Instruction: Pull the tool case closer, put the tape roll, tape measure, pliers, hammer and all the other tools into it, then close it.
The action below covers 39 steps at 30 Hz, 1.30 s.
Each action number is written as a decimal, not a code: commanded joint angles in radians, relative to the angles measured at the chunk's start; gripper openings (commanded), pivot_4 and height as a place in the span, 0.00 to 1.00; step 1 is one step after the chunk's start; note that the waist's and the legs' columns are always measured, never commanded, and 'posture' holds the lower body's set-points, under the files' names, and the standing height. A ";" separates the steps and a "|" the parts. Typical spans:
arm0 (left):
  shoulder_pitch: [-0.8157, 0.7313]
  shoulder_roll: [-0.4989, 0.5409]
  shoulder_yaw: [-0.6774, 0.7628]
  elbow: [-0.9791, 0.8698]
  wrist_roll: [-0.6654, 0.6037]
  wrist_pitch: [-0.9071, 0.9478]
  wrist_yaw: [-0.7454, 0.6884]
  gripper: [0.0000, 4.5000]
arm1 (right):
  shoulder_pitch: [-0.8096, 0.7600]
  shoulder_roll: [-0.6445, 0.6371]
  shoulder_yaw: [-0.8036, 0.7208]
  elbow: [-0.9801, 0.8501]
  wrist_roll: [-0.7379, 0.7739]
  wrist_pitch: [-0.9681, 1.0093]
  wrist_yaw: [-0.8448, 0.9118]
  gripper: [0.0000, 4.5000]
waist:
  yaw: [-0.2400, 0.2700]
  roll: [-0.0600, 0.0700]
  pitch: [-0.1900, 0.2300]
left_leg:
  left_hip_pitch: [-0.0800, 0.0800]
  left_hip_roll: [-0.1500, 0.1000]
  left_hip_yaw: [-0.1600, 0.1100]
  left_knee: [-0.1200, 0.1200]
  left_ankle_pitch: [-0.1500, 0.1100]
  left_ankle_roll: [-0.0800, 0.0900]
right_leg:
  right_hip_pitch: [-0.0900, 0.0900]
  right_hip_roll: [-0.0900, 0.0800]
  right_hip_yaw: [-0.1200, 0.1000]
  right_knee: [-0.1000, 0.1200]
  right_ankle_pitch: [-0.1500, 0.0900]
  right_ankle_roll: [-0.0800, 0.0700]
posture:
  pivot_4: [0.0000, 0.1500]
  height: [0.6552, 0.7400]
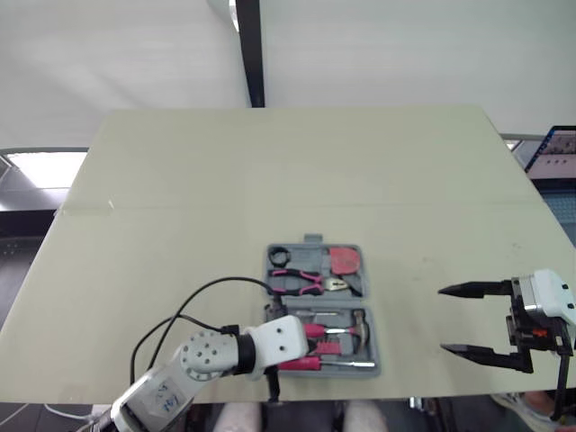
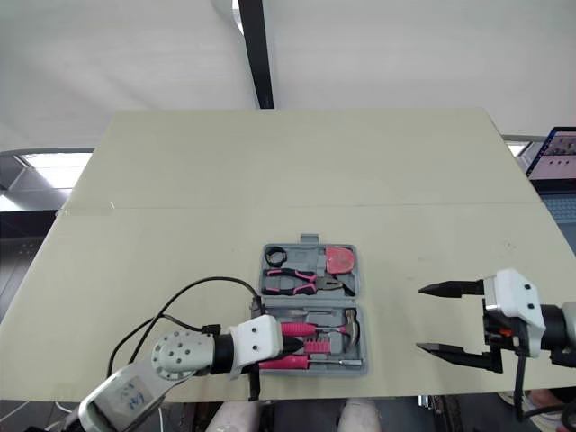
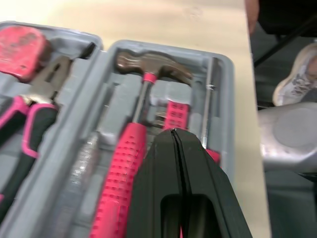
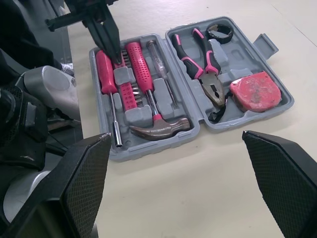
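Tool case: open, with hammer and pliers inside.
Left gripper: fingers pressed together, beside the hammer handle.
Right gripper: wide apart, over the table.

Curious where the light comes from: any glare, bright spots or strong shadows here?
Left eye view: the table is evenly lit, no glare; a bright patch shows beyond its left edge, a lit screen at the far right. Right wrist view: the hammer has a soft sheen on its head, and only a thin shadow hugs the tool case.
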 commanded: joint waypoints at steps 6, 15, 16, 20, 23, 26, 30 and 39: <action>0.036 -0.012 -0.019 0.025 0.035 -0.058 -0.054 0.01 | 0.024 0.008 -0.039 -0.024 0.007 0.000 -0.015 1.00 | -0.001 0.000 0.000 | 0.000 0.000 0.000 0.000 0.000 0.000 | 0.000 0.000 0.000 0.000 0.000 0.000 | 1.00 1.00; 0.043 -0.004 -0.012 0.075 0.067 -0.072 -0.101 0.01 | 0.036 0.014 -0.040 -0.031 0.004 -0.003 -0.036 1.00 | -0.001 0.000 0.000 | 0.000 0.000 0.000 0.000 0.000 0.000 | 0.000 0.000 0.000 0.000 0.000 0.000 | 1.00 1.00; 0.043 -0.004 -0.011 0.080 0.070 -0.071 -0.102 0.01 | 0.036 0.013 -0.041 -0.030 0.004 -0.002 -0.037 1.00 | 0.000 0.000 0.000 | 0.000 0.000 0.000 0.000 0.000 0.000 | 0.000 0.000 0.000 0.000 0.000 0.000 | 1.00 1.00; 0.046 -0.001 -0.011 0.094 0.084 -0.079 -0.111 0.01 | 0.038 0.015 -0.040 -0.027 0.003 -0.003 -0.040 1.00 | -0.001 0.000 0.000 | 0.000 0.000 0.000 0.000 0.000 0.000 | 0.000 0.000 0.000 0.000 0.000 0.000 | 1.00 1.00; 0.043 -0.004 -0.014 0.106 0.096 -0.086 -0.118 0.01 | 0.034 0.014 -0.038 -0.022 0.002 -0.005 -0.039 1.00 | -0.001 0.001 0.000 | 0.001 0.000 0.000 0.000 0.000 0.000 | 0.000 0.000 0.000 0.000 0.000 0.000 | 1.00 1.00; 0.039 -0.014 -0.013 0.118 0.103 -0.089 -0.119 0.01 | 0.029 0.014 -0.033 -0.017 0.000 -0.007 -0.040 1.00 | -0.001 0.001 0.000 | 0.001 0.000 0.000 0.000 0.000 0.000 | 0.000 0.000 0.000 0.000 0.000 0.000 | 1.00 1.00; 0.035 -0.017 -0.013 0.126 0.108 -0.079 -0.128 0.01 | 0.022 0.014 -0.030 -0.012 -0.001 -0.010 -0.039 1.00 | -0.001 0.001 0.000 | 0.001 0.000 0.000 0.000 0.000 0.000 | 0.000 0.000 0.000 0.000 0.000 0.000 | 1.00 1.00; 0.031 -0.025 -0.049 0.186 0.138 -0.091 -0.150 0.01 | 0.035 0.013 -0.047 -0.011 -0.007 -0.015 -0.033 1.00 | -0.001 0.001 -0.001 | 0.001 0.000 0.000 0.000 0.000 0.000 | 0.000 0.000 0.000 0.000 0.000 0.000 | 1.00 1.00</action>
